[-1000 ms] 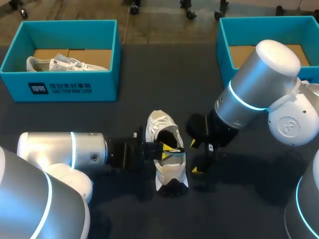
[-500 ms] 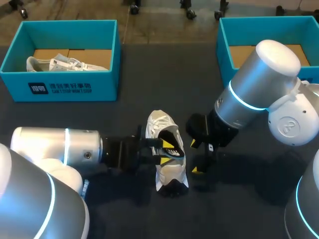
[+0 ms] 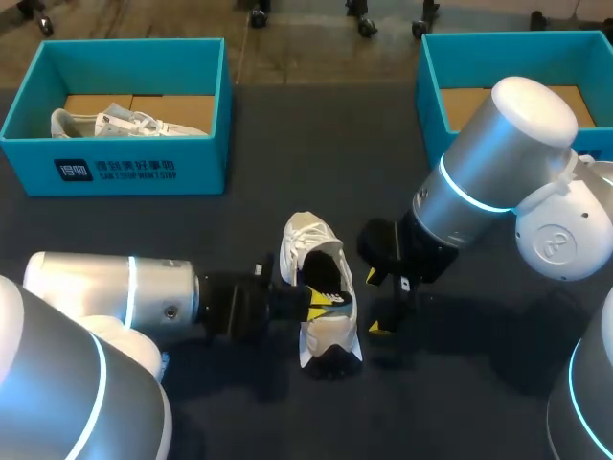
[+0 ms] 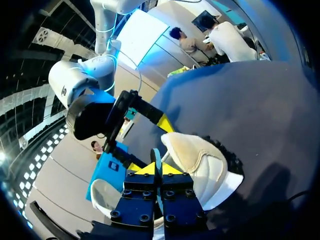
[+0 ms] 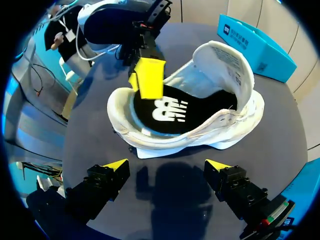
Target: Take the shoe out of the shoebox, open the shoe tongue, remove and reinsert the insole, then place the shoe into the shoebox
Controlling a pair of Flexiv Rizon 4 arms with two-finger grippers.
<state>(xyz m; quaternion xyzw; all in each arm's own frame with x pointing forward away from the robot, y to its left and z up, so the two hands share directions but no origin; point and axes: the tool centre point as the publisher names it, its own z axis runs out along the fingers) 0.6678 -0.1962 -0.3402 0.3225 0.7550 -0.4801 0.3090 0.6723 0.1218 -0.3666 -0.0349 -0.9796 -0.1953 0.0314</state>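
Two blue shoeboxes stand at the table's (image 3: 287,144) far side. The left shoebox (image 3: 115,171) holds a second white shoe (image 3: 124,123) half hidden by the box wall, and the right shoebox (image 3: 428,86) is cut off at the edge and partly behind my right arm (image 3: 488,163). Mid-table sits the shoe (image 3: 326,326), mouth open and black insole (image 5: 175,110) inside; the left gripper (image 4: 156,169) has its fingers pinching the insole's edge, both tips in view at the shoe's opening. The right gripper (image 5: 166,165) hangs just beside the shoe and apart from it, fingers spread wide.
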